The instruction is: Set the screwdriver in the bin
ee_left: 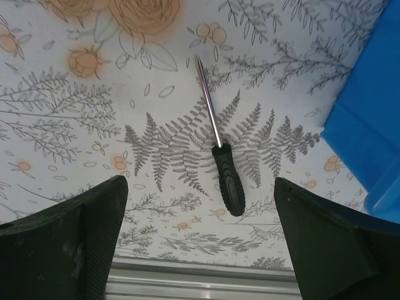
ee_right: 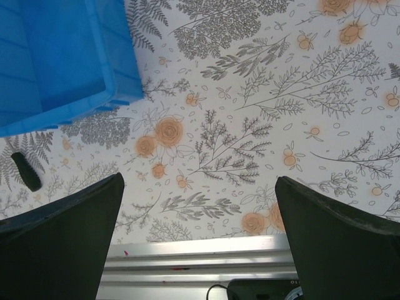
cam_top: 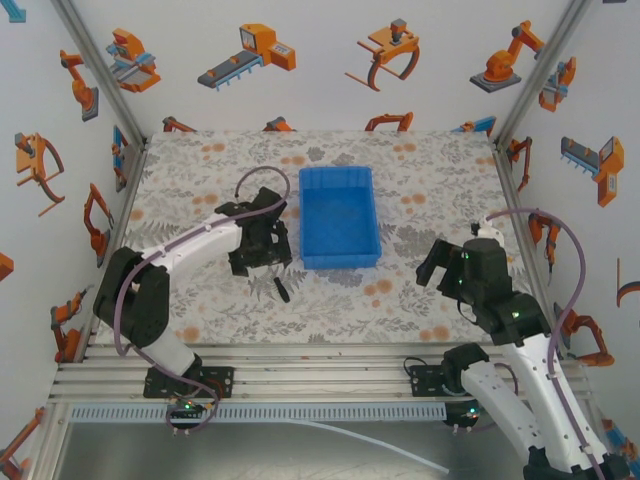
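- Screwdriver [ee_left: 220, 153]: ribbed black handle, thin shiny shaft, flat on floral desk [cam_top: 420, 180] near rectangular blue plastic bin [cam_top: 340, 215].
- Left pincer [ee_left: 199, 187], right pincer [ee_right: 200, 184]: both spread.

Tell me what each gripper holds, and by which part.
Nothing is held. The left gripper and the right gripper are open; the screwdriver lies free on the table, under the left jaws.

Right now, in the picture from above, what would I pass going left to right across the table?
Left hand → bin → right hand. The screwdriver lies right by the left hand, so its place in the order is unclear.
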